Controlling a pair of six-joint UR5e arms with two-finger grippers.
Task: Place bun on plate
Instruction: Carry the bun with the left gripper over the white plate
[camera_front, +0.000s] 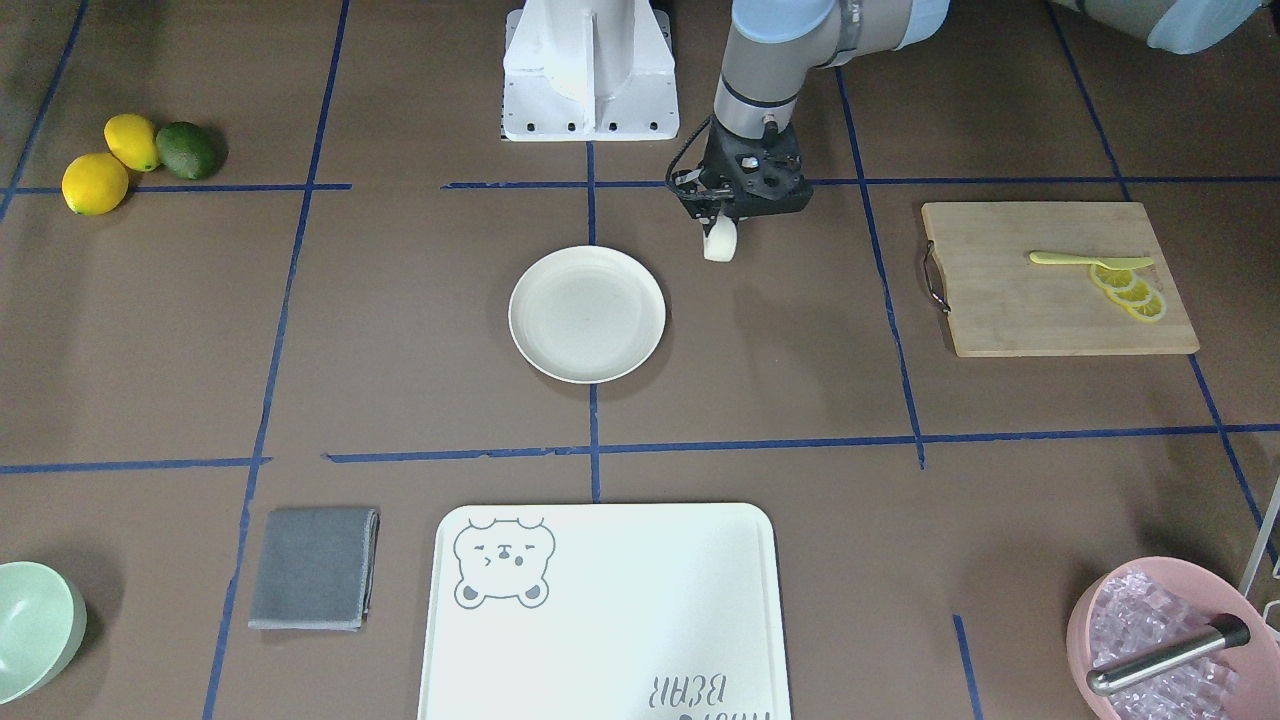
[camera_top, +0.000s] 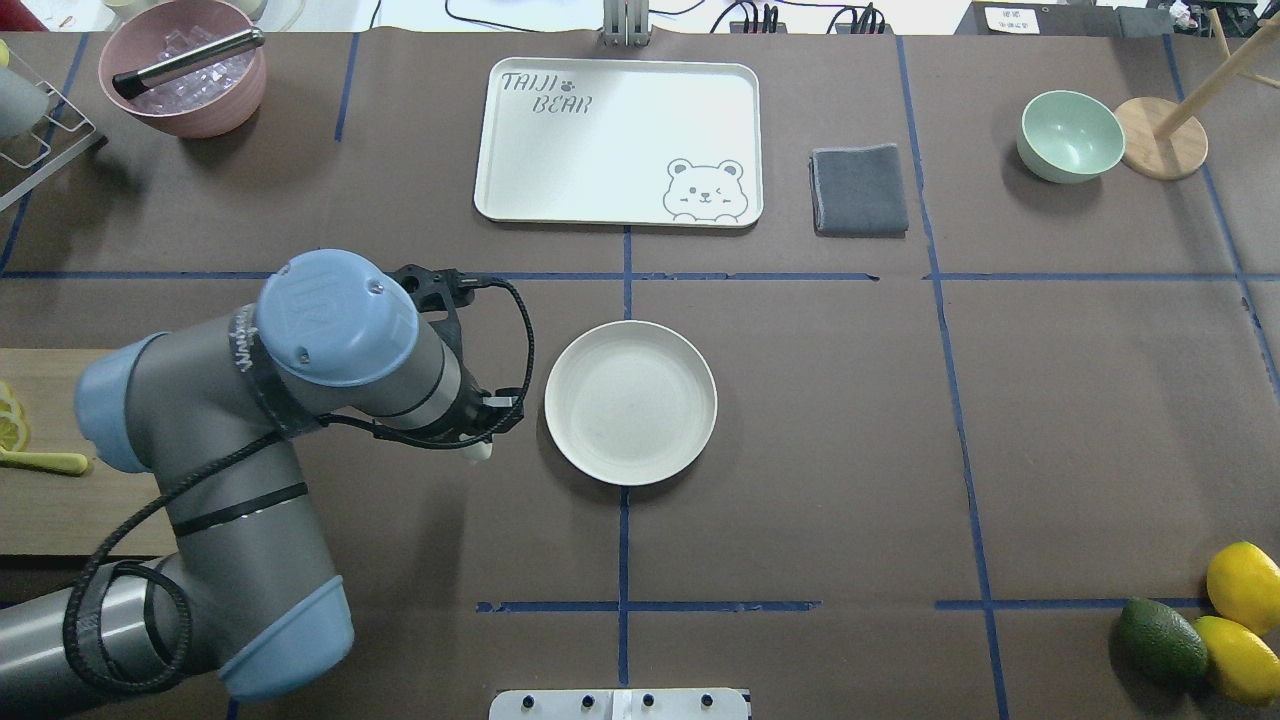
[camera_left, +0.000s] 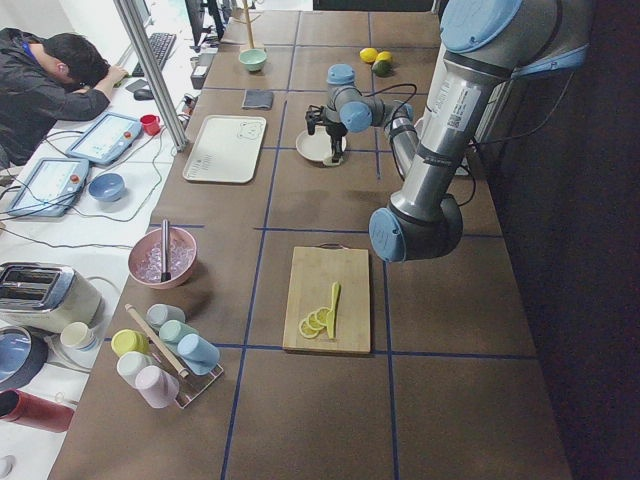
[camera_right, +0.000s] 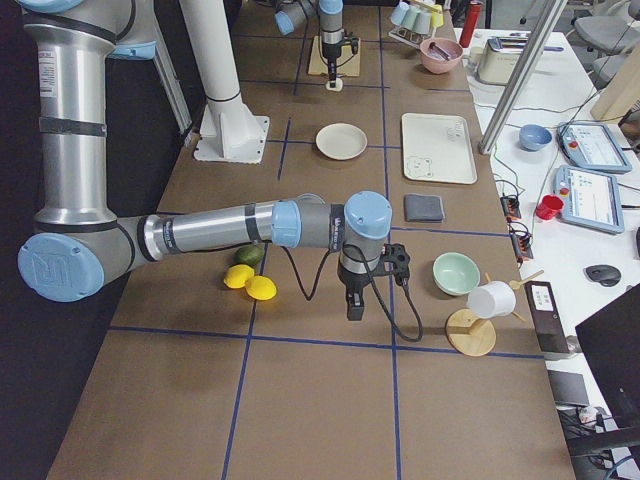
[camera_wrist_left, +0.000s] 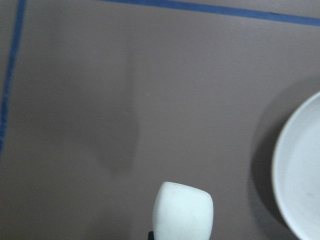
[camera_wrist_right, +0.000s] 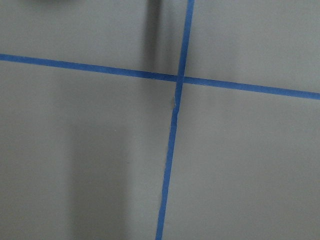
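Note:
My left gripper (camera_front: 716, 222) is shut on the bun (camera_front: 720, 243), a small smooth white lump that hangs from its fingers well above the brown table. The round cream-white plate (camera_front: 587, 314) lies bare a short way beside the bun, which is outside the rim. In the left wrist view the bun (camera_wrist_left: 182, 210) sits at the bottom edge and the plate (camera_wrist_left: 305, 175) curves in at the right. From overhead only the tip of the bun (camera_top: 481, 450) peeks out under the wrist, left of the plate (camera_top: 630, 402). My right gripper (camera_right: 355, 300) hangs over bare table far from the plate; I cannot tell its state.
A bear-printed white tray (camera_front: 600, 610) and a grey cloth (camera_front: 315, 568) lie beyond the plate. A cutting board (camera_front: 1010, 300) with lemon slices (camera_front: 1130, 292) is on my left. Mint bowl (camera_front: 35, 625), pink ice bowl (camera_front: 1160, 640), lemons (camera_front: 95, 183) and an avocado (camera_front: 186, 150) sit at the corners.

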